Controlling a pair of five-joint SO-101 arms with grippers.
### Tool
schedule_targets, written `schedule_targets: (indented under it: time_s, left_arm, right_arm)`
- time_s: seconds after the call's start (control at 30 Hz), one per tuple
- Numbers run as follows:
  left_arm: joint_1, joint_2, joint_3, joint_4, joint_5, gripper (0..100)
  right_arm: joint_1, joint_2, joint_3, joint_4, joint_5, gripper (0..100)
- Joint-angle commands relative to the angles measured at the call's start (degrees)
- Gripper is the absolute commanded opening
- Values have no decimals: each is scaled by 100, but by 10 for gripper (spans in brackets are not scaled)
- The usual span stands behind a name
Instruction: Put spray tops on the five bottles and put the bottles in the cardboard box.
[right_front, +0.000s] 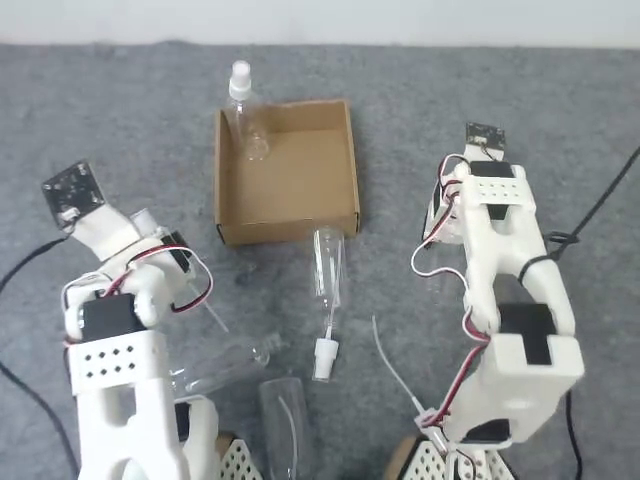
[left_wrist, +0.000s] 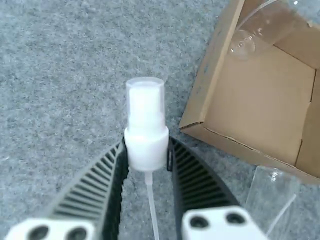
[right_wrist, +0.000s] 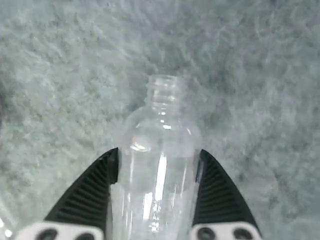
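The left tool (left_wrist: 146, 152) gripped a spray top (left_wrist: 145, 107); the right tool (right_wrist: 159, 159) clamped an open-necked bottle (right_wrist: 162, 120), its base cut off.

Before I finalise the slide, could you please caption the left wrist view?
Left gripper grips a white spray top beside the cardboard box.

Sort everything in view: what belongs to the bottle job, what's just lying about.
Job: cardboard box; capped bottle in box; capped bottle before box; bare bottle by left arm; bottle with spray-top tube inside at front edge; spray top in left hand; held bottle in right hand.
Lying about: grey carpet; black cable.
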Motion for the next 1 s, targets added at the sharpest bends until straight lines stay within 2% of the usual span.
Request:
schedule_targets:
  time_s: [0.0, 0.17, 0.5, 0.7, 0.97]
  left_arm:
    - [-26, -176, -48, -202, -9, 10]
    - [-26, -176, -48, -202, -9, 10]
    - [-35, -176, 4, -229, -9, 10]
    - [-35, -176, 215, -536, -9, 10]
    - [-53, -176, 207, -536, -9, 10]
  right_arm:
    - [31, -857, -316, 462, -26, 20]
    - [-119, -1385, -316, 1095, -26, 20]
    - [-1130, -2316, -308, 2431, -26, 20]
    - [-1182, -2668, -308, 2791, -26, 20]
    - [-1182, -3125, 70, 2730, -26, 20]
